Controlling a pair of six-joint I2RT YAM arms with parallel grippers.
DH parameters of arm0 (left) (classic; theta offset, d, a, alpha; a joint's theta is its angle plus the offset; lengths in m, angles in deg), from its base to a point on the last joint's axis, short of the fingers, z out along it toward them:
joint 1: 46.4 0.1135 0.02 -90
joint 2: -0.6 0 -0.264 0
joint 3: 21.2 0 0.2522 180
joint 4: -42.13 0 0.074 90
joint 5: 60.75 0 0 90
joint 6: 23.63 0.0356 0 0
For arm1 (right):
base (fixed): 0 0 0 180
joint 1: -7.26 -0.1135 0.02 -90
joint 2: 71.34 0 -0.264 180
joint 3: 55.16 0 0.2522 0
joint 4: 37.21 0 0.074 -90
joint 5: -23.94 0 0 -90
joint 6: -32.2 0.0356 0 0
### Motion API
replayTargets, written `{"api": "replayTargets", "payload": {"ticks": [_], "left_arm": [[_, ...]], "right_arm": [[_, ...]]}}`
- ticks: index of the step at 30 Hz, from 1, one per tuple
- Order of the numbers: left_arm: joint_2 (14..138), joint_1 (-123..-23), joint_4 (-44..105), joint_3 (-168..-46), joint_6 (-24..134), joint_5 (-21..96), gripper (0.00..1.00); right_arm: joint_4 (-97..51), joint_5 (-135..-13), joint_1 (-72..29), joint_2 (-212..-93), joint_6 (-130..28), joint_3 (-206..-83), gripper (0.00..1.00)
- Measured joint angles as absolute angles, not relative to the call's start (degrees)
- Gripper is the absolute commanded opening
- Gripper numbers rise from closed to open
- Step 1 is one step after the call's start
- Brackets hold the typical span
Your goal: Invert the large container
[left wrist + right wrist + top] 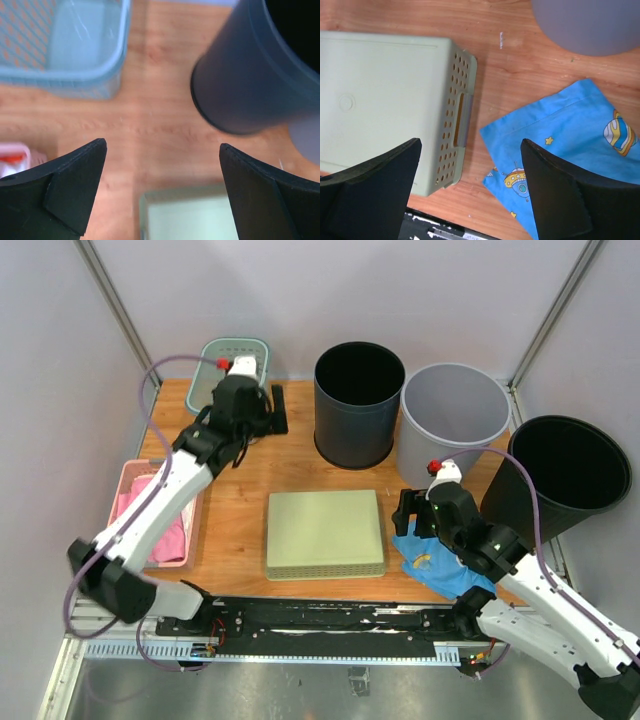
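Observation:
The large pale green perforated container lies in the middle of the table with its flat base facing up and its open side down. It also shows in the right wrist view and its far corner in the left wrist view. My left gripper is open and empty, above bare wood behind the container. My right gripper is open and empty, over the gap between the container's right side and a blue cloth.
A dark bin, a grey bin and a black bin stand at the back and right. A blue printed cloth lies at front right. A teal basket and a pink basket are at left.

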State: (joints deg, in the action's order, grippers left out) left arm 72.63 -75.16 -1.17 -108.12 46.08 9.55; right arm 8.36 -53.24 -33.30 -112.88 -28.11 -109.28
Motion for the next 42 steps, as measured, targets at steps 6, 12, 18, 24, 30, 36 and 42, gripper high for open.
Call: {"api": "replayTargets", "payload": {"ticks": [6,12,18,24,30,36,42], "left_arm": [[97.2,-71.1,-3.5,-134.6,54.4,4.6,0.99],[114.5,-68.2,-5.9,-148.4,59.4,4.3,0.9],[122.7,-63.5,-7.7,-151.2,60.9,8.2,0.64],[124.3,-61.1,-8.2,-151.2,60.7,13.0,0.1],[123.5,-61.3,-8.7,-151.3,59.6,19.6,0.0],[116.2,-60.3,-10.0,-149.7,54.9,33.7,0.0],[105.2,-53.2,0.3,-135.7,44.5,53.9,0.0]], "right_arm": [[6.9,-50.8,-33.3,-115.0,-27.7,-109.6,0.81],[6.9,-51.1,-33.3,-115.2,-26.5,-109.6,0.8],[7.9,-50.5,-33.3,-114.5,-26.1,-109.7,0.8],[8.5,-49.0,-33.3,-116.9,-26.4,-112.7,0.79],[8.1,-48.5,-33.3,-120.6,-26.6,-114.6,0.78],[8.0,-48.5,-33.3,-122.9,-26.6,-114.6,0.78],[7.8,-49.2,-33.3,-124.0,-26.7,-115.9,0.78]]}}
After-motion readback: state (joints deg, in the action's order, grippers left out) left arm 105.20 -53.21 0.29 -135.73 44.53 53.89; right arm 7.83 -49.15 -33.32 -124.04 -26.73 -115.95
